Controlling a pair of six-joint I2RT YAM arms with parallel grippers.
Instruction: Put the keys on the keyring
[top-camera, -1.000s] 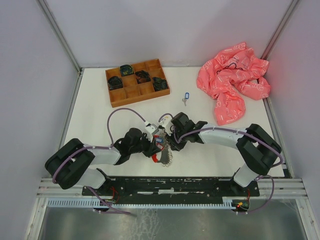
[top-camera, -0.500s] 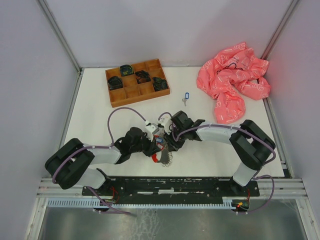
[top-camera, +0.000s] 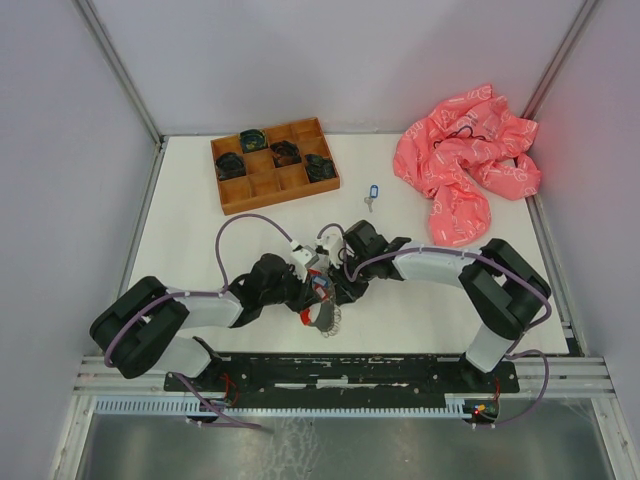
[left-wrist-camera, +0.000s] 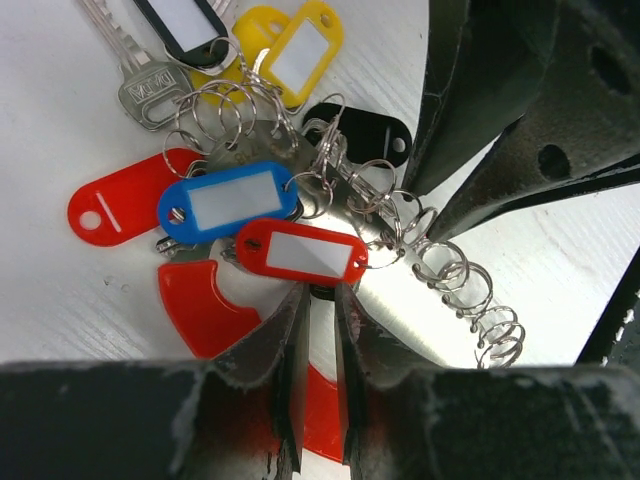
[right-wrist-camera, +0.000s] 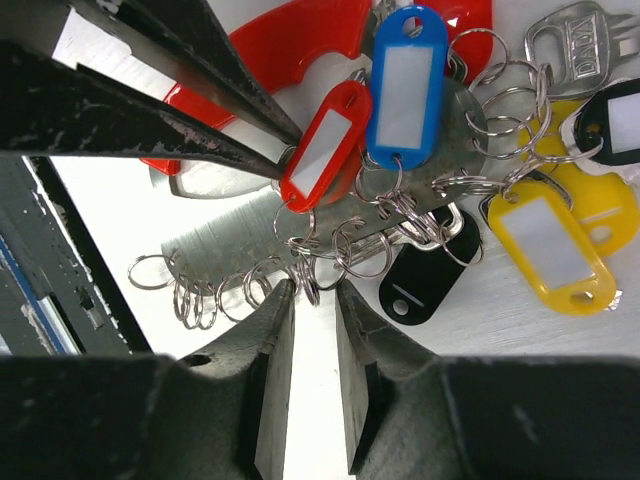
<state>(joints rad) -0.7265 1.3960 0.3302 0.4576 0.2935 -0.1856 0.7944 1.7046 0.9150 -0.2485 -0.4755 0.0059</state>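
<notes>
Both arms met over the key bunch, near the front middle of the table (top-camera: 200, 260). The keyring (left-wrist-camera: 205, 310), w/ its red loop, lay under the tags. The keys (left-wrist-camera: 150, 90) and a chain of little rings (left-wrist-camera: 450, 280) were all mixed up on top.

L gripper (left-wrist-camera: 320, 300) had its jaws almost shut, just a thin slit, w/ the tips right at the red tag (left-wrist-camera: 300, 253). I couldn't tell if it pinched anything. R gripper (right-wrist-camera: 312, 295) had its jaws a bit apart w/ a ring at the tips. I couldn't tell if it held it.

My worries:
- The rings looked thin and slippy, so one could pop out if I pulled.
- It was all tangled, so a tug could drag the whole bunch.
- The two sets of fingers were v. close and could bump.
- One blue-tag key (top-camera: 373, 192) sat well apart, not on the ring yet.
</notes>
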